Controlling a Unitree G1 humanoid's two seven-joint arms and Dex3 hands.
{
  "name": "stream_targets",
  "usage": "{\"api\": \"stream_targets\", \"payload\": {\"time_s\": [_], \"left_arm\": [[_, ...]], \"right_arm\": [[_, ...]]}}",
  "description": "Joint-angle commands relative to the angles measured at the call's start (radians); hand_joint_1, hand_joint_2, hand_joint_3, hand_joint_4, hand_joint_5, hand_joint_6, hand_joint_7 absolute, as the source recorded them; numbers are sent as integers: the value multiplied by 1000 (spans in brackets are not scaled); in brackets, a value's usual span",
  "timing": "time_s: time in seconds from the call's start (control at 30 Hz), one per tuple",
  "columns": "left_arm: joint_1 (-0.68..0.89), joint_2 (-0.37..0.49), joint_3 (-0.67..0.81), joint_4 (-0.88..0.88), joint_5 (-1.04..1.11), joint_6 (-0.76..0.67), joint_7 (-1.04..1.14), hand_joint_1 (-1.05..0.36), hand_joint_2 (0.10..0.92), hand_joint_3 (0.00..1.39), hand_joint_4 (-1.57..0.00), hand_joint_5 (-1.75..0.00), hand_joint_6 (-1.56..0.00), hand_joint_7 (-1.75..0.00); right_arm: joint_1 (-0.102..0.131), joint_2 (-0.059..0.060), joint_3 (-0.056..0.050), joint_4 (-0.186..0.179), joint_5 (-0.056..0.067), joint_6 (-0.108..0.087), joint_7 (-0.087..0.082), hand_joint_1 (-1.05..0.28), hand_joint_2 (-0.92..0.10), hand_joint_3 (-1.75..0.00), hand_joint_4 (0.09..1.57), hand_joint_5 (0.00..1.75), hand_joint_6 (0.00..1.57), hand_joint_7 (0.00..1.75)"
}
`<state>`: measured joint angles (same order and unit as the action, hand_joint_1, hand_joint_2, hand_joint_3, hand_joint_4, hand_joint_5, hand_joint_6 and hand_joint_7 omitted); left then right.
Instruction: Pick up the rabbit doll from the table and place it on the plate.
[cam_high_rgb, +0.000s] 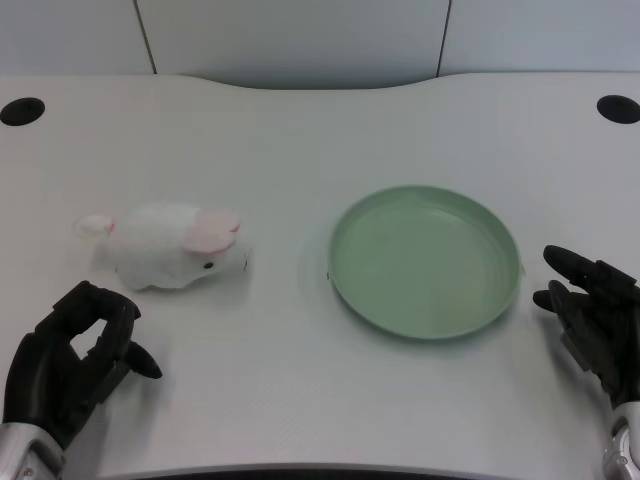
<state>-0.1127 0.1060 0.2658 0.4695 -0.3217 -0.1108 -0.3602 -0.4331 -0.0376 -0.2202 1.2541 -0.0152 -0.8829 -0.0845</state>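
The left hand (72, 355), fingers curled on nothing near the rabbit doll (170, 245), might nudge it away from the plate (425, 262) unless opened.

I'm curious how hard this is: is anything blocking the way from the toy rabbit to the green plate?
Nothing visible: only bare white table lies between the white plush rabbit doll and the round green plate.

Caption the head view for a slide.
Left hand waits near the rabbit doll lying left of the empty green plate.
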Motion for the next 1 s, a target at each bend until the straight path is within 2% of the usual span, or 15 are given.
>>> {"api": "stream_targets", "payload": {"time_s": [0.03,0.1,0.13,0.2,0.27,0.33,0.43,0.5,0.6,0.7,0.8,0.87,0.97,1.0], "left_arm": [[8,11,0,-1,4,-15,-5,-553,921,571,-708,-1746,-460,-1633],[5,11,2,7,1,-18,-10,-551,921,564,-711,-1746,-447,-1645],[6,11,1,2,-1,-14,-11,-550,921,562,-713,-1746,-442,-1650],[7,12,-1,-1,1,-14,-9,-543,921,566,-709,-1746,-434,-1673],[5,11,-1,1,2,-11,-4,-549,921,557,-715,-1746,-437,-1701],[4,11,0,1,-2,-4,-2,-552,921,548,-720,-1746,-439,-1709],[2,12,1,3,-6,-2,-5,-566,921,534,-731,-1746,-455,-1704],[4,14,0,2,-4,-4,-6,-559,921,542,-730,-1746,-455,-1692],[9,18,0,-1,-2,-11,-9,-548,921,571,-722,-1746,-451,-1669],[13,17,1,-24,-18,-12,-29,-565,921,540,-702,-1746,-444,-1666],[21,34,-28,-33,41,-101,-40,-568,921,555,-695,-1746,-413,-1705],[14,63,-57,-39,104,-181,-44,-575,921,571,-688,-1746,-398,-1713],[-7,104,-91,-79,186,-264,-30,-590,921,590,-658,-1746,-424,-1651],[-14,122,-103,-121,205,-244,-30,-602,921,576,-662,-1746,-450,-1610]], "right_arm": [[1,-7,-10,-1,17,5,3,-319,-921,-283,637,854,945,7],[0,-6,-14,0,24,2,11,-312,-921,-280,637,858,952,10],[0,-5,-14,0,24,2,9,-310,-921,-280,636,860,953,11],[1,-9,-5,-1,11,-2,-6,-315,-921,-279,639,865,951,10],[1,-9,-4,-3,14,3,-6,-318,-921,-282,635,865,951,10],[1,-10,-1,-2,11,4,-12,-324,-921,-281,635,867,956,13],[1,-11,-5,1,19,0,7,-308,-921,-284,619,863,951,10],[2,-13,-4,4,17,-7,10,-307,-921,-285,618,865,951,10],[3,-10,-2,3,12,-3,2,-325,-921,-283,619,871,951,10],[7,-4,7,-1,1,-6,-17,-321,-921,-281,612,870,947,8],[10,3,7,-6,1,-1,-17,-333,-921,-282,605,876,943,6],[11,11,0,-10,11,-7,-13,-334,-921,-276,614,888,945,7],[11,11,-4,-11,20,-5,11,-343,-921,-284,615,905,932,3],[11,9,-1,-12,17,3,11,-350,-921,-289,608,912,926,2]]}}
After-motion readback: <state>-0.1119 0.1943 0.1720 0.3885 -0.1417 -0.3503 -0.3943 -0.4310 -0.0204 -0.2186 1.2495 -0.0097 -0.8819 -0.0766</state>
